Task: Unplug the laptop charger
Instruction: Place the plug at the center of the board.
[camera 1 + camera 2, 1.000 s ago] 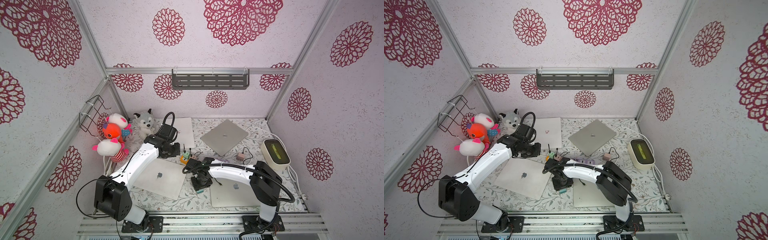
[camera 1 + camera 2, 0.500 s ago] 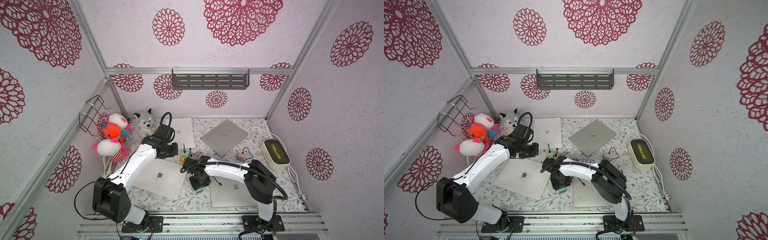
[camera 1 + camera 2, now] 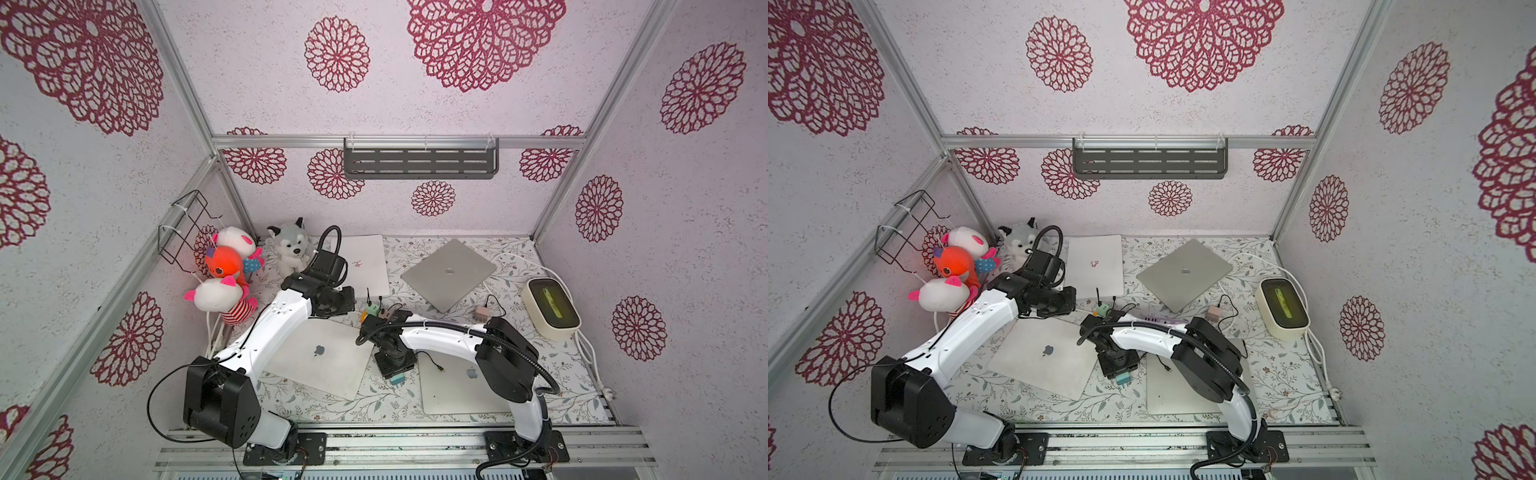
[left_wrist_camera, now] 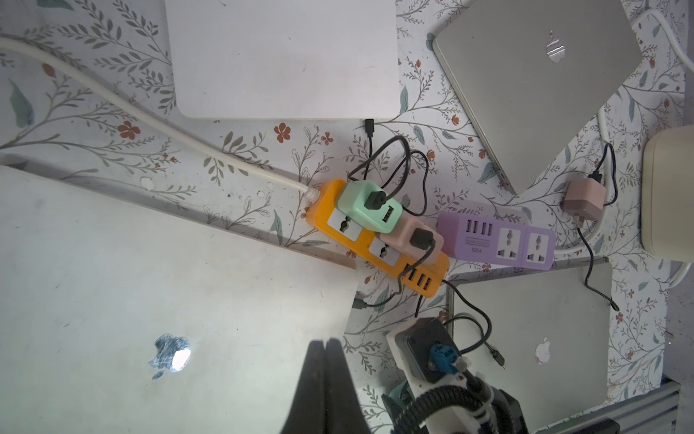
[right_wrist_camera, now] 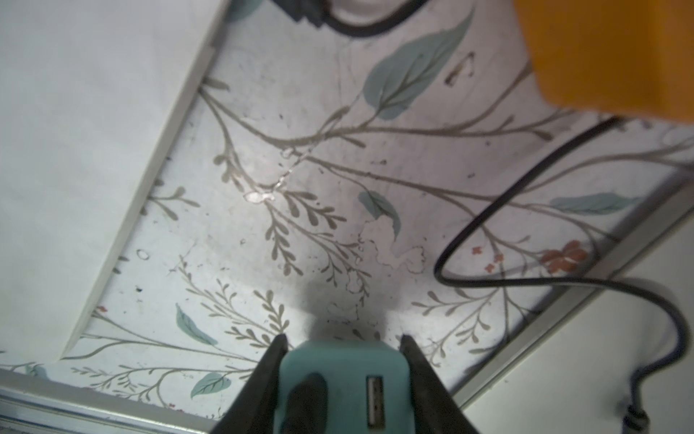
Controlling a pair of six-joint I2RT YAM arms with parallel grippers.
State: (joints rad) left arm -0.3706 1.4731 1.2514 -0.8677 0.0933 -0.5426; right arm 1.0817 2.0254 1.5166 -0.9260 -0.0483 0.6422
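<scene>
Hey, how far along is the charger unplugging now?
Done: the teal square charger block is out of any socket, prongs bare in both top views. In hand: the right gripper clamps it above the floral table, clear of the orange power strip. Still to do, likely: setting it down. The left gripper is shut and empty.

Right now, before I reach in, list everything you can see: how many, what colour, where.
laptops: 4, one white, three silver, closed on the floral table
power strips: 2, orange strip and purple strip, table middle
chargers: 4; green charger and pink charger plugged into orange strip, second pink charger loose on table, teal charger in right claw
cables: several, black, around the strips
soft toys: 4, white, orange, grey, back left corner
cream box: 1, right edge
wire basket: 1, black, left wall
shelf: 1, grey, back wall
left claw: black, shut, empty
right claw: black, shut on teal charger, between front laptops
</scene>
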